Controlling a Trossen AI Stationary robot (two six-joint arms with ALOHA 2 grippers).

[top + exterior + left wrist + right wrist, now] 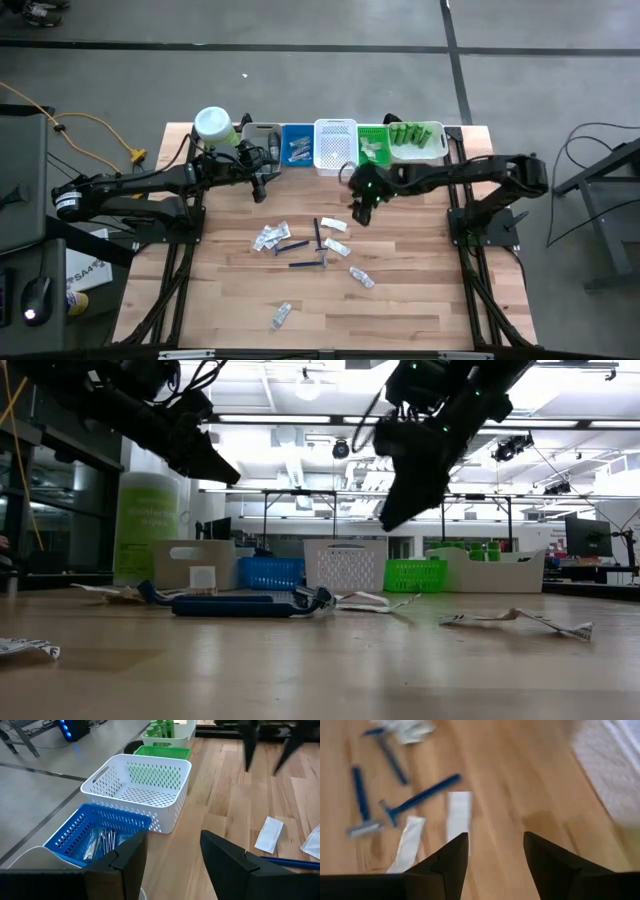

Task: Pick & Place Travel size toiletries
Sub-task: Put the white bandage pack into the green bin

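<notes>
The travel size toiletries lie scattered mid-table: clear and white sachets [270,236] [334,224] [362,277] [281,316] and blue razor-like sticks [293,246] [308,264]. My right gripper [362,212] hovers open above the table, just on the far right of this scatter, slanting down. Its wrist view shows a white sachet [458,815] and a blue stick [422,795] beyond the fingertips [495,845]. My left gripper [262,186] waits open near the blue bin [95,832], clear of the table. Neither holds anything.
Along the far edge stand a grey bin [262,140], a blue bin [297,145], a white basket [335,143], a green basket [373,146] and a pale tray of green bottles [417,138]. A pale-green jar [213,125] stands at the far left.
</notes>
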